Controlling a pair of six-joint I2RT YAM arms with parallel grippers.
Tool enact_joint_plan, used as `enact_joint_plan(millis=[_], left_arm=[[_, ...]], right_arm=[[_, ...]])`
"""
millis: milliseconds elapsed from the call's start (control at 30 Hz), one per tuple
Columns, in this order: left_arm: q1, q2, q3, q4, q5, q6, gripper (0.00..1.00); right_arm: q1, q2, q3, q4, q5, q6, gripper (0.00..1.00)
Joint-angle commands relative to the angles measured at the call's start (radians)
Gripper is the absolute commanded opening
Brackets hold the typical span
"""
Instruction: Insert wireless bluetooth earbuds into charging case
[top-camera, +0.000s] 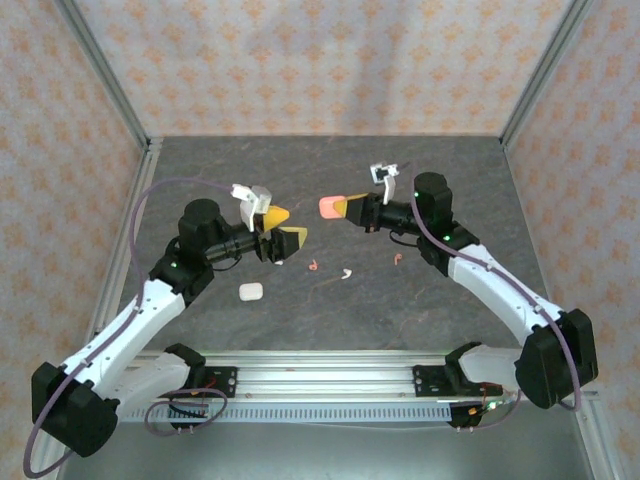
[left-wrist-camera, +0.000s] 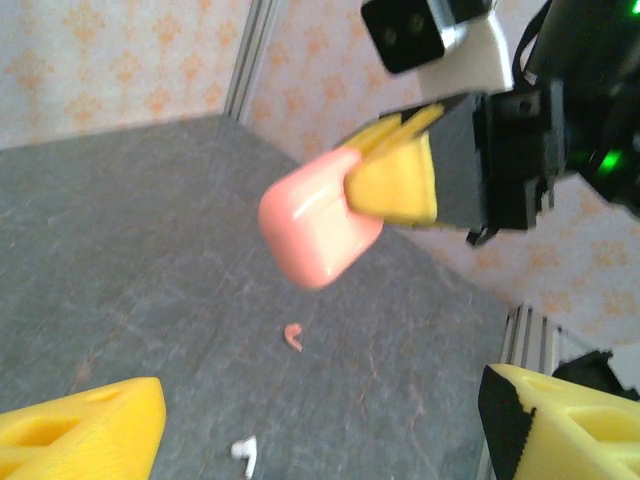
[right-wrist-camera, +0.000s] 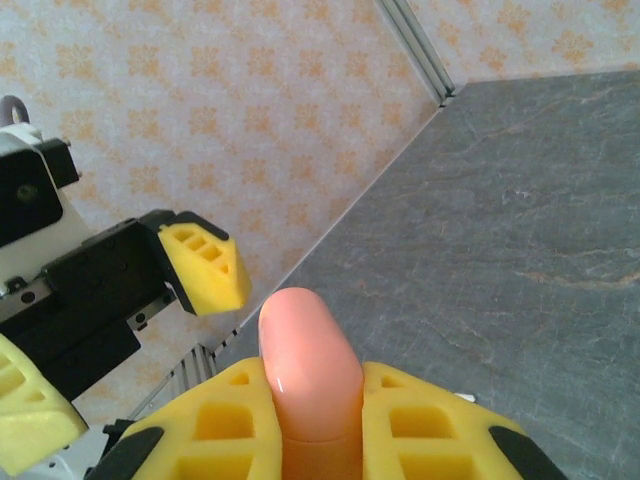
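My right gripper (top-camera: 342, 207) is shut on a pink pebble-shaped charging case (top-camera: 327, 207), holding it in the air above the table. In the right wrist view the case (right-wrist-camera: 308, 370) sticks out between the yellow fingers (right-wrist-camera: 225, 430). My left gripper (top-camera: 284, 226) stands open just left of the case, with nothing between its fingers. From the left wrist the case (left-wrist-camera: 318, 225) hangs ahead, clamped by the right gripper (left-wrist-camera: 390, 180). On the table lie a pinkish earbud (top-camera: 313, 265) (left-wrist-camera: 292, 336), a white earbud (top-camera: 345, 272) (left-wrist-camera: 245, 452) and another pinkish earbud (top-camera: 397, 258).
A white charging case (top-camera: 250, 291) lies on the dark table (top-camera: 330, 160) near the left arm. Patterned walls close the table off at the back and sides. A metal rail (top-camera: 330, 375) runs along the near edge.
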Motion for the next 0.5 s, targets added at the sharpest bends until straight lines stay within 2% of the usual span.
enact_joint_plan(millis=[0, 467], left_arm=[[0.0, 0.021, -0.062, 0.239, 0.018, -0.094, 0.82], [-0.001, 0.155, -0.104, 0.478, 0.077, -0.258, 0.79]], right_arm=[[0.013, -0.02, -0.008, 0.109, -0.033, -0.039, 0.1], [0.033, -0.014, -0.08, 0.227, -0.051, -0.034, 0.1]])
